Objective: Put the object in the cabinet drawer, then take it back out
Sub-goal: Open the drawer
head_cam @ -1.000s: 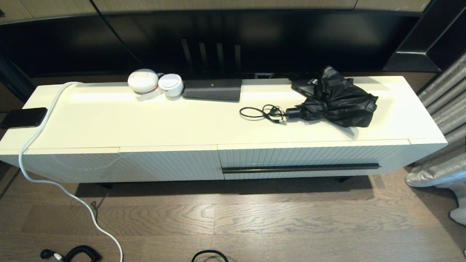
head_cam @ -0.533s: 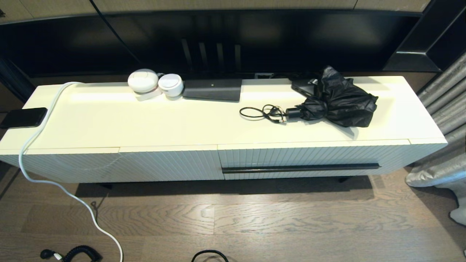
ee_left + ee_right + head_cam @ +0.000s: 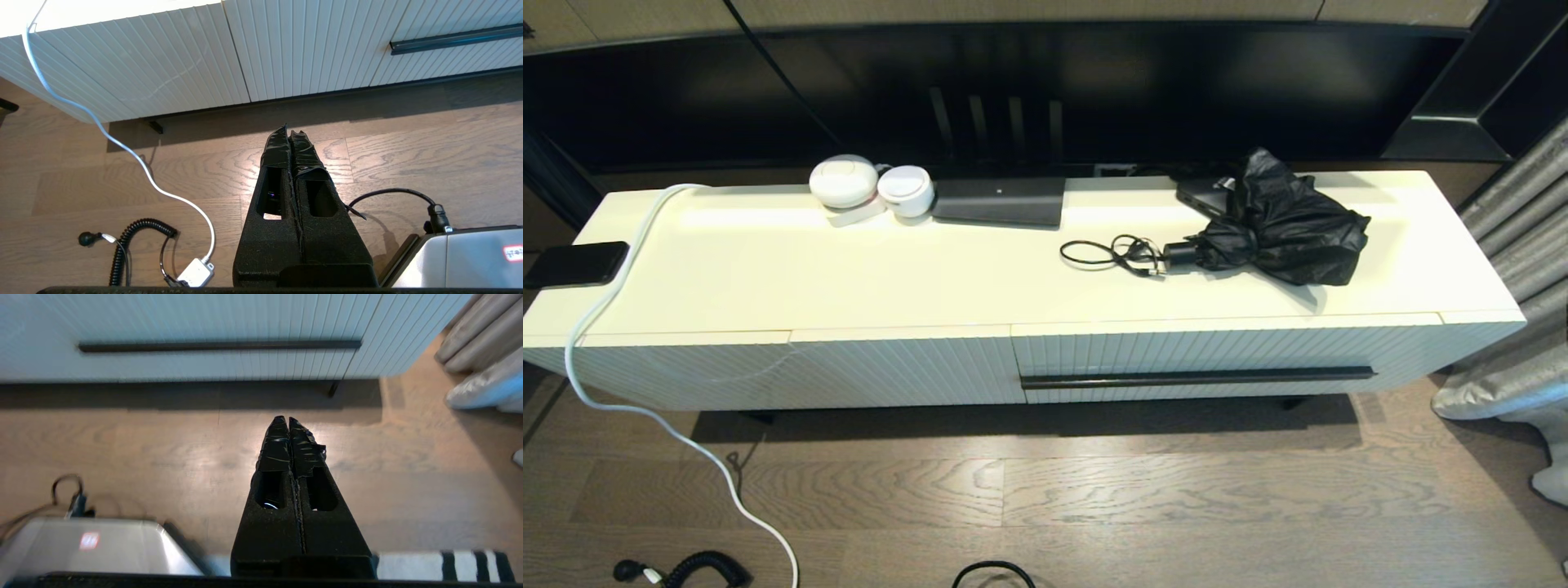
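Note:
The cabinet drawer (image 3: pixel 1217 351) is closed; its ribbed white front carries a long black bar handle (image 3: pixel 1196 378). On the cabinet top above it lies the object, a crumpled black folded umbrella (image 3: pixel 1282 220), with a black looped cord (image 3: pixel 1111 251) beside it. Neither gripper shows in the head view. My left gripper (image 3: pixel 289 130) hangs shut and empty over the wooden floor in front of the handle-less ribbed panel (image 3: pixel 143 57). My right gripper (image 3: pixel 284 418) is shut and empty too, low over the floor, facing the drawer handle (image 3: pixel 220 346).
Two white round devices (image 3: pixel 844 181) and a flat black box (image 3: pixel 1001 201) sit at the back of the cabinet top. A white cable (image 3: pixel 613 294) trails off its left end past a black phone (image 3: pixel 576 263). A coiled black cord (image 3: pixel 698 566) lies on the floor. Grey curtains (image 3: pixel 1515 245) hang at the right.

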### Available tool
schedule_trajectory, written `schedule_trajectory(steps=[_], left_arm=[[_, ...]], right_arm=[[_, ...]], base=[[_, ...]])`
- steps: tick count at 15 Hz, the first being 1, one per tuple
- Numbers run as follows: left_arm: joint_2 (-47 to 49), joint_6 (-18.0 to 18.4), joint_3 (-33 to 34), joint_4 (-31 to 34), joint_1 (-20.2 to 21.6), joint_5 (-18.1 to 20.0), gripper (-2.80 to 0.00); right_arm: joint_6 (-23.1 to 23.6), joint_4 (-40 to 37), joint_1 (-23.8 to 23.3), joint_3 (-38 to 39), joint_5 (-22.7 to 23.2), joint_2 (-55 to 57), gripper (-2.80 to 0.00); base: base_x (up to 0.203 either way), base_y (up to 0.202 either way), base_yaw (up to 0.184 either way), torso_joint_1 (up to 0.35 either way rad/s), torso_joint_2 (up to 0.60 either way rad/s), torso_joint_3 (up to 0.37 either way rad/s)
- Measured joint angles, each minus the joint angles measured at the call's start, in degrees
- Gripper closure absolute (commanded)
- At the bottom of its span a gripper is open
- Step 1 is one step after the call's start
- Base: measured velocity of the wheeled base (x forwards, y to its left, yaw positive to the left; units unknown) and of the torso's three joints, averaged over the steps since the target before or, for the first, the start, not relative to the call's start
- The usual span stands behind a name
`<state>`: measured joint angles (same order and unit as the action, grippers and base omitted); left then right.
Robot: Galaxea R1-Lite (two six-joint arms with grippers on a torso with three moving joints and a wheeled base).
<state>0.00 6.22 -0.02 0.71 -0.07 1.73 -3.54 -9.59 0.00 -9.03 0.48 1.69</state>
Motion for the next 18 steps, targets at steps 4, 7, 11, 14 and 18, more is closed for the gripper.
schedule_trajectory(steps=[4,7,11,14,18], left_arm=[[0.0,0.0,0.0,0.0,0.0,-0.1,0.0],[0.0,0.1,0.0,0.0,0.0,-0.1,0.0],[0.0,0.0,0.0,0.0,0.0,-0.1,0.0],[0.0,0.0,0.0,0.0,0.0,-0.1,0.0],[0.0,0.0,0.0,0.0,0.0,0.0,0.0]], right_arm=[[2.3,-3.3,0.0,-10.7,1.3,9.9,0.0],[10.1,-3.6,0.0,-17.1,4.6,20.3,0.0],[23.4,-3.6,0.4,-21.2,6.4,32.9,0.0],[33.4,-3.4,3.7,-24.9,6.0,42.7,0.0],[42.5,-1.3,12.9,-31.2,0.0,55.8,0.0]], base=[[0.0,0.0,0.0,0.0,0.0,0.0],[0.0,0.0,0.0,0.0,0.0,0.0],[0.0,0.0,0.0,0.0,0.0,0.0],[0.0,0.0,0.0,0.0,0.0,0.0],[0.0,0.0,0.0,0.0,0.0,0.0]])
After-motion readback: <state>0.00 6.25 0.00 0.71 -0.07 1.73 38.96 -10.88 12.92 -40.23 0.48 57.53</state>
